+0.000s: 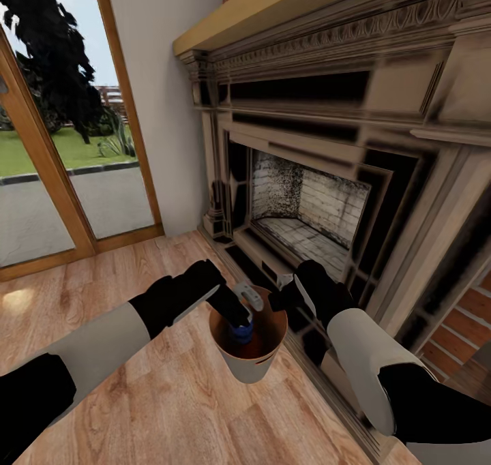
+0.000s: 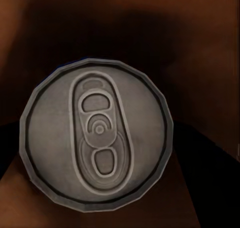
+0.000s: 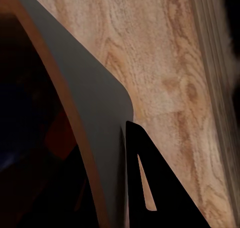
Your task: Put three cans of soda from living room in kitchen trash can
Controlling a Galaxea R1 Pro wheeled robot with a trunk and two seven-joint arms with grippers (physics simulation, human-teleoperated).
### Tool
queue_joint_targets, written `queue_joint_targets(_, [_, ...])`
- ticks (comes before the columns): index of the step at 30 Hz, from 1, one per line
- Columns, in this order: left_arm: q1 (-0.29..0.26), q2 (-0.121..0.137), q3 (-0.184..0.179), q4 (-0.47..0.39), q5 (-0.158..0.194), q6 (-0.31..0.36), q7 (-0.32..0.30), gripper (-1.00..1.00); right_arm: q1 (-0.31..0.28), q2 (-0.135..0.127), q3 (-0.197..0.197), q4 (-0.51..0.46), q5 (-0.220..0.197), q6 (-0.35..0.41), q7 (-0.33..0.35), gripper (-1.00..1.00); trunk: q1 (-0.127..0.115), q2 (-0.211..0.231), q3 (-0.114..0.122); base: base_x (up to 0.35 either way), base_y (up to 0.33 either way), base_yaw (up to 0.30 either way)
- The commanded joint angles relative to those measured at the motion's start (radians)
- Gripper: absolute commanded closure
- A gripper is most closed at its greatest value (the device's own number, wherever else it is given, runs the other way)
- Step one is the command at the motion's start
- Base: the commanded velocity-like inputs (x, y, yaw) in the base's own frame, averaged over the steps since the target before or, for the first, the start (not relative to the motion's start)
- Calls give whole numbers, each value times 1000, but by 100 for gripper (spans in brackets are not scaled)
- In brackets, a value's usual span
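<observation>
Blue can going into the bin, by the fireplace

Our left pincer [image 1: 235,315] pinches the blue soda can [image 1: 241,331] inside the trash can [image 1: 256,369], low to drop; right pincer [image 1: 281,300] clamps rim at 2 o'clock, steadying it.

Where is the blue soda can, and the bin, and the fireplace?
blue soda can [image 2: 97,138]: left wrist view, its grey metal top.
bin [image 1: 254,368]: head view, pale outer wall.
fireplace [image 1: 310,209]: head view, brick firebox.

Can top [image 2: 97,135] metal (seemingly matt).

Dark blue soda can [image 1: 241,331] with grey top, brown-lined pale bin [image 1: 254,368], black claws
</observation>
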Motion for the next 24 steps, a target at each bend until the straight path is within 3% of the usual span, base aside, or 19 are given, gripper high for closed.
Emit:
queue_joint_targets(1, [0, -2, -1, 0, 0, 0, 0, 100, 0, 0, -2, 0, -31, 5, 5, 100, 0, 0, 0, 0, 0, 0])
queue_joint_targets(2, [0, -3, -1, 1, 0, 0, 0, 100, 0, 0, -2, 0, -31, 5, 5, 100, 0, 0, 0, 0, 0, 0])
queue_joint_targets(3, [0, -5, -1, 1, 0, 0, 0, -100, 0, 0, -2, 0, -31, 5, 5, 100, 0, 0, 0, 0, 0, 0])
queue_joint_targets(15, [2, -6, -1, -2, 3, 0, 7, -100, 0, -2, -3, 2, -31, 5, 5, 100, 0, 0, 0, 0, 0, 0])
queue_joint_targets(19, [2, 10, 6, -41, 9, 0, 2, -100, 1, -4, -4, 3, -31, 5, 6, 100, 0, 0, 0, 0, 0, 0])
queue_joint_targets(20, [2, 20, 7, -51, 9, 0, 1, -100, 1, -4, -5, 3, -31, 5, 6, 100, 0, 0, 0, 0, 0, 0])
queue_joint_targets(24, [3, 133, 11, -147, 16, 0, -5, -100, 1, -5, -8, 5, -31, 5, 6, 100, 0, 0, 0, 0, 0, 0])
